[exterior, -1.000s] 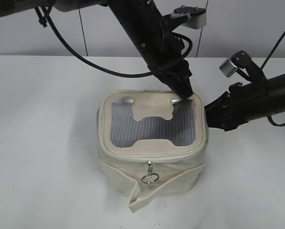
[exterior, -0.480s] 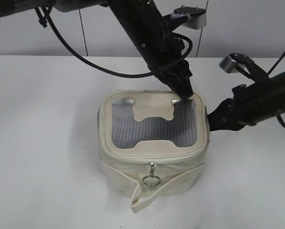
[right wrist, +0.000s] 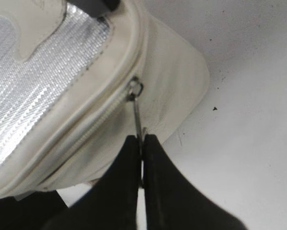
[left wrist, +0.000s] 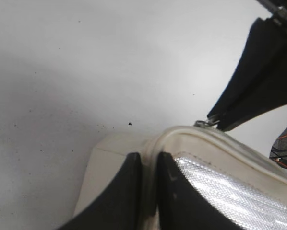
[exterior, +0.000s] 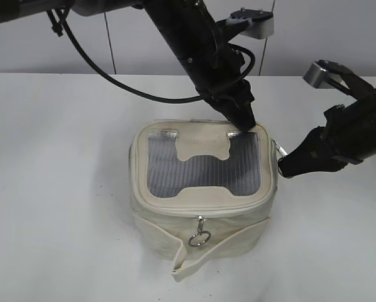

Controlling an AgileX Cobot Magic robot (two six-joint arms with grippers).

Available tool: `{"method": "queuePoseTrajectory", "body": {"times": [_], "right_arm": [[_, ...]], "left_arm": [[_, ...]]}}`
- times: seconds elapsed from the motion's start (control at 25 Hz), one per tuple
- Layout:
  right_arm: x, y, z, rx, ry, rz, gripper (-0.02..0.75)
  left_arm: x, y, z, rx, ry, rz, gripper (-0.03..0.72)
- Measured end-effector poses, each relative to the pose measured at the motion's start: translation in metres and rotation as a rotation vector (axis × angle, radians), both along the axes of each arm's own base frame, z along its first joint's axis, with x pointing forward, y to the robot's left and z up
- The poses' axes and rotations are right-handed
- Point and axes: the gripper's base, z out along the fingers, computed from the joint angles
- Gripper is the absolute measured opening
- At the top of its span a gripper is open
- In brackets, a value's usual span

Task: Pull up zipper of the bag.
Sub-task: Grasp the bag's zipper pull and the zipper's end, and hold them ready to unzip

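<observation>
Compared with one second ago, the right gripper has shifted to the right and slightly upward, away from the small boxy cream-white leatherette bag, and the bag's right wall keeps its shape. Its jaws are closed on a small silver metal zipper pull, drawn taut from the thin cream zipper track at the bag's right rim. The left gripper remains at the bag's rear right corner, jaws narrow, pinching the cream rim beside the grey mesh top panel. The bag stands upright at the centre of the white table. A second silver ring pull hangs on the front wall, above the loose cream strap band.
</observation>
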Motion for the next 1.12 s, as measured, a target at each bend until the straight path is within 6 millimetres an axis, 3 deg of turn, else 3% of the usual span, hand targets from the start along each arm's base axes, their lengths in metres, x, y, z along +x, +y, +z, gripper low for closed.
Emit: {"method": "queuePoseTrajectory", "body": {"times": [0.36,0.76,1.12], "right_arm": [[-0.011,0.001,0.002,0.013,0.112,0.043,0.006],[-0.037,-0.002,0.015,-0.006,0.190,0.011,0.006],[-0.073,0.032,0.011,-0.071,0.254,0.137,0.006]], "left_arm": [[0.000,0.000,0.000,0.002,0.002,-0.002,0.069],[-0.009,-0.005,0.001,-0.010,0.043,-0.029,0.066],[-0.008,-0.005,0.000,-0.007,0.042,-0.026,0.066]]}}
